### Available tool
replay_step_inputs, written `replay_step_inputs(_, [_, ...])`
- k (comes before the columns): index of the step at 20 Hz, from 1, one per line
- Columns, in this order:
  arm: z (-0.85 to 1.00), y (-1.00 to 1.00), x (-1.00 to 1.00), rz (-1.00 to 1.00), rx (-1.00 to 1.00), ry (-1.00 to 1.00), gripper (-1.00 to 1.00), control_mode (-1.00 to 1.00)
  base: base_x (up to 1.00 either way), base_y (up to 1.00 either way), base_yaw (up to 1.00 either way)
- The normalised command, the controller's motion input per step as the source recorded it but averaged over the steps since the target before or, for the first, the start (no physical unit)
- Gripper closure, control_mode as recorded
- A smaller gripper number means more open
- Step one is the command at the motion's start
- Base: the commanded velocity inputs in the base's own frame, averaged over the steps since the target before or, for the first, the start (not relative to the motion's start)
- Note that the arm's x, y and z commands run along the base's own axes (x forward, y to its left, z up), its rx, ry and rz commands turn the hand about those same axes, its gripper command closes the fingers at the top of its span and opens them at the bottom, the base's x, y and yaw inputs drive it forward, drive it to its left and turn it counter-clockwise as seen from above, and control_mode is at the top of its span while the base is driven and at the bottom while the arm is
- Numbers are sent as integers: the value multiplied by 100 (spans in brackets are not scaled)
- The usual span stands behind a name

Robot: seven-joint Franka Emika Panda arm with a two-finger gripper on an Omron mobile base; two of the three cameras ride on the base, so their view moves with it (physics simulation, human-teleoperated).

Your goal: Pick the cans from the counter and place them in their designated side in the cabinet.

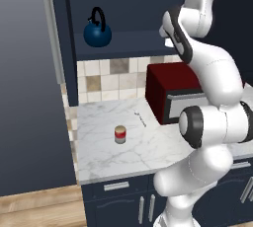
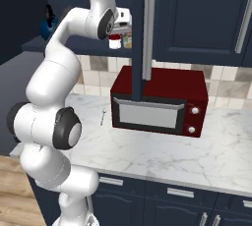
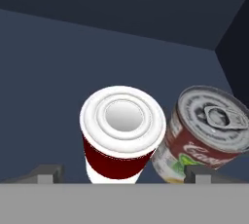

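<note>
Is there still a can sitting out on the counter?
Yes, one can with a red upper band stands upright on the counter, left of the microwave.

- The left base view looks from behind the arm's left shoulder, forward and down over the counter [image 1: 104, 142], from some way back.
- The right base view looks from behind on the right; both views share the counter, the microwave [image 2: 157, 102] and the cabinet [image 1: 128, 43].
- The hand view looks along the open jaws, very close, with the red-and-white can [image 3: 121, 135] between the fingertips [image 3: 46, 174] and another can [image 3: 206, 128] just beside it.
</note>
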Motion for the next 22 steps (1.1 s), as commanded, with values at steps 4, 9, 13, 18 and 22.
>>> replay_step_inputs(4, [1,-2,-43,0,0,-8,-100,-100,0,0,0])
replay_step_inputs(9, [-2,0,-57,0,0,-6,-100,-100,0,0,0])
replay_step_inputs(13, [-7,2,-56,0,0,-4,-100,-100,0,0,0])
replay_step_inputs(18, [-8,10,-54,0,0,-2,-100,-100,0,0,0])
replay_step_inputs(22, [-23,11,-38,0,3,0,-100,-100,0,0,0])
